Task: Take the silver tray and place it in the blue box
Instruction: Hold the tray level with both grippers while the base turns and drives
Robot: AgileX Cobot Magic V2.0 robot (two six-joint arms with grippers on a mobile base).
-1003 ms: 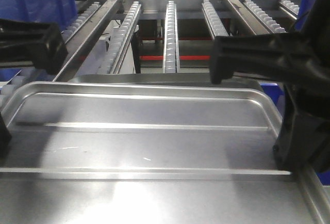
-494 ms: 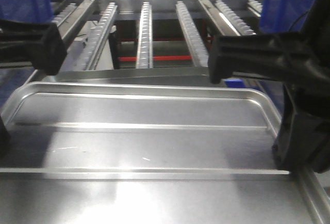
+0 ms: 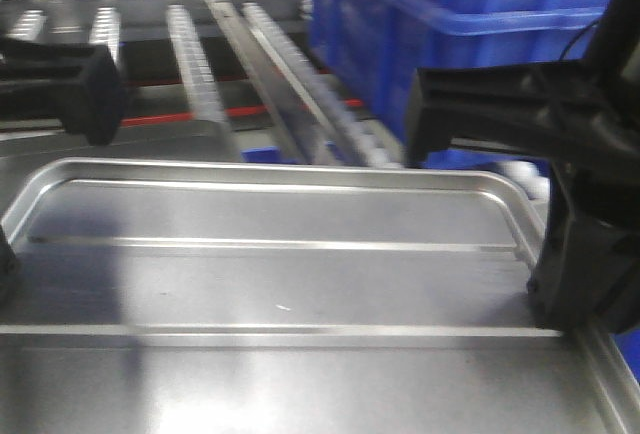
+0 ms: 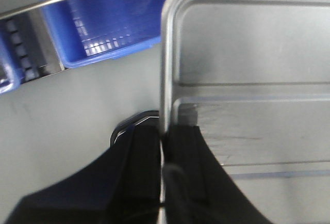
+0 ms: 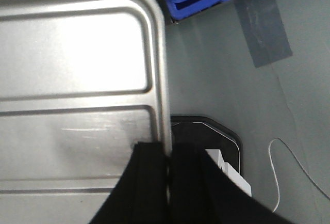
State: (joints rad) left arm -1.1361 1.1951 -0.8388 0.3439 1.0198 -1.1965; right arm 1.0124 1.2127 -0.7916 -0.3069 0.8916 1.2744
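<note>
jaws, left side: the left gripper pinches the left rim of the silver tray, one finger outside the rim and one inside.
jaws, right side: the right gripper clamps the tray's right rim the same way.
silver tray: held between both grippers, roughly level, recessed bottom up, two long ridges showing.
blue box: far right, beyond the tray's far rim.
roller rails: far left, blurred.
floor: grey, under the tray; a tape strip and a thin white cable lie right of the tray.
</note>
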